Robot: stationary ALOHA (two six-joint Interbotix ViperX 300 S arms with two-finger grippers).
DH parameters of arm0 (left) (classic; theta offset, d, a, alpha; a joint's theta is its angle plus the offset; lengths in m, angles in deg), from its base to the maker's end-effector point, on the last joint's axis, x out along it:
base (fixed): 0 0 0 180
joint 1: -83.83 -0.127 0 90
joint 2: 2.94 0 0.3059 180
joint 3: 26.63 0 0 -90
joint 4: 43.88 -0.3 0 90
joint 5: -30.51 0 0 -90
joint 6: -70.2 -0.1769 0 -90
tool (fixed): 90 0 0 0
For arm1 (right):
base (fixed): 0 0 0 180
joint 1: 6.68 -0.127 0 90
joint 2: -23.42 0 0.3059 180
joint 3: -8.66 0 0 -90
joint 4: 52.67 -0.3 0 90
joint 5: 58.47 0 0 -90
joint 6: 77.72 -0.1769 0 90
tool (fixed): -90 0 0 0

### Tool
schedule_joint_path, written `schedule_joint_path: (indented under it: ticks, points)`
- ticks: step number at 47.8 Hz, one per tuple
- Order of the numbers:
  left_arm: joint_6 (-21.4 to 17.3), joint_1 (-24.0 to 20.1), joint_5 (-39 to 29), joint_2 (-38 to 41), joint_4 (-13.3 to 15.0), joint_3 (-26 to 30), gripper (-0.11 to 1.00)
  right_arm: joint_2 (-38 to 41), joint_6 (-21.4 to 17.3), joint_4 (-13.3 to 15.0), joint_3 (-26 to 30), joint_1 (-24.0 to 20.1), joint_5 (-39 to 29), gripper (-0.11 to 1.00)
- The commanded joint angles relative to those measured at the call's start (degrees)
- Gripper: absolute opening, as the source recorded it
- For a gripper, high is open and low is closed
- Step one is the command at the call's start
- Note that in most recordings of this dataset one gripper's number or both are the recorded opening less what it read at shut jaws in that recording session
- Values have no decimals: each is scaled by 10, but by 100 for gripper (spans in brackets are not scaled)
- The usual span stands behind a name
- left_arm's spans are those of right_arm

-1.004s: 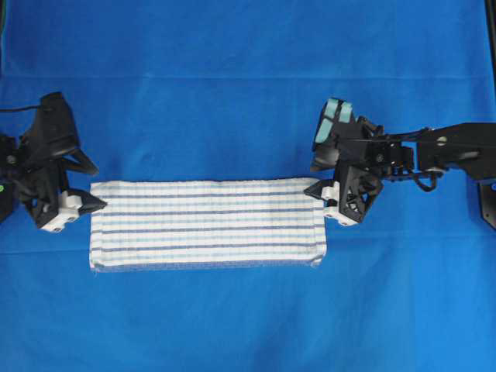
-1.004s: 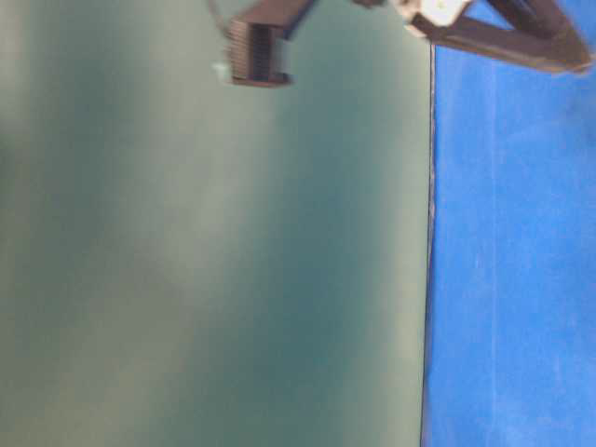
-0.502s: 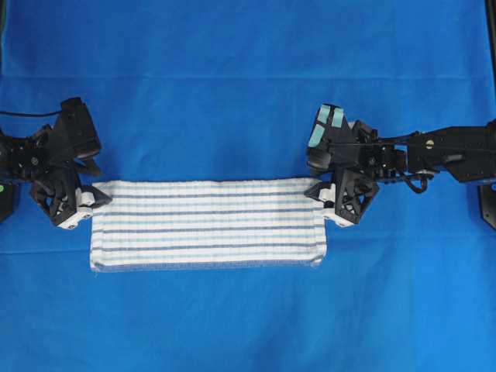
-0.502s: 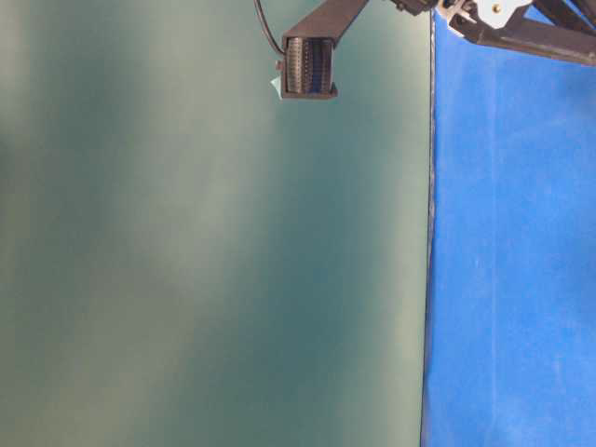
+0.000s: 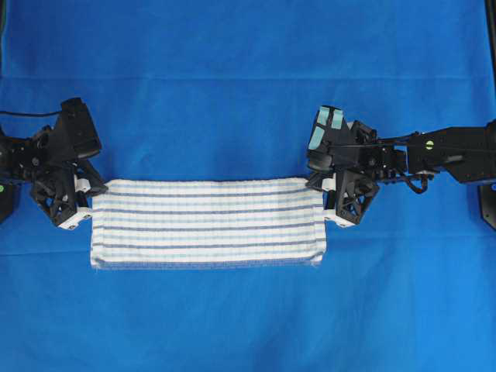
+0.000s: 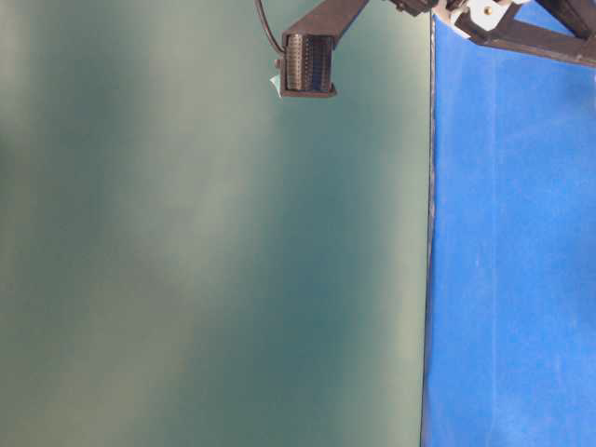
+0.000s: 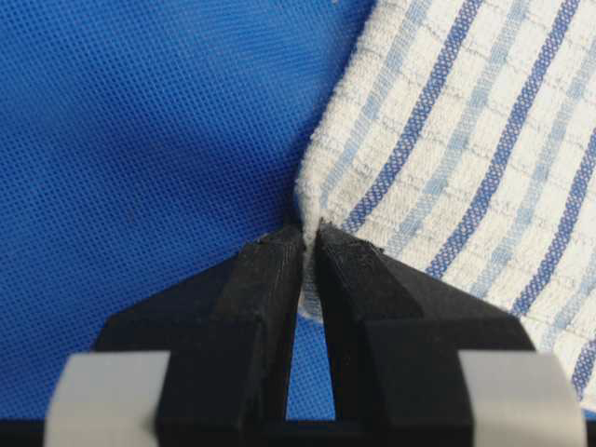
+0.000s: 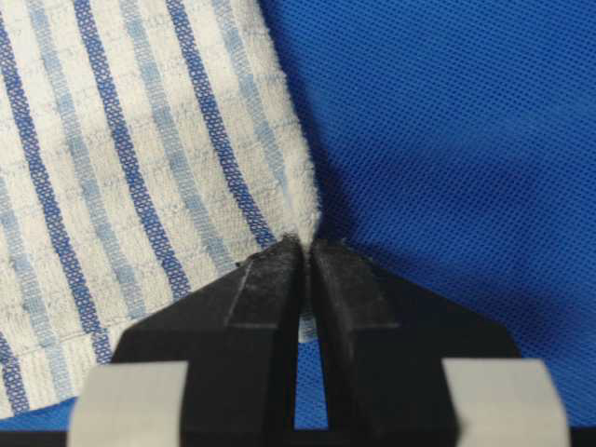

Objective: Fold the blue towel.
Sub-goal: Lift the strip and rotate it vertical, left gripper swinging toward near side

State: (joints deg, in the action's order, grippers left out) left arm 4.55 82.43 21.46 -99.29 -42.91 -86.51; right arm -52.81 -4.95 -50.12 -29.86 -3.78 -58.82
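Blue towel [image 5: 208, 223] lies flat as a long folded strip on the blue table covering [image 5: 248, 77], mid-table, long axis left to right. Left gripper [image 7: 305, 244] sits at the strip's left end, jaws clamped on the towel's edge near the far corner. Right gripper [image 8: 304, 250] sits at the right end, jaws likewise pinched on the edge there.

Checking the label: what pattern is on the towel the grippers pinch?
White towel with thin dark-blue and light-blue stripes in a faint check; clearest in the left wrist view.
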Motion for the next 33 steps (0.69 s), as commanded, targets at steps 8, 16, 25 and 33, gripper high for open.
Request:
schedule_joint_path:
  ticks: [8,16,25,33]
  points:
    - [1,2,-32,-4,2,-1,5,-16,-2,2,6,1,-1,5]
    - [-1,2,-92,-50,2,27,5,-60,-2,2,10,1,-29,5]
    - [1,2,-180,-134,2,68,5,-128,0,2,25,1,-93,5]
    - [1,2,-209,-209,2,86,5,-183,2,10,45,1,-153,5]
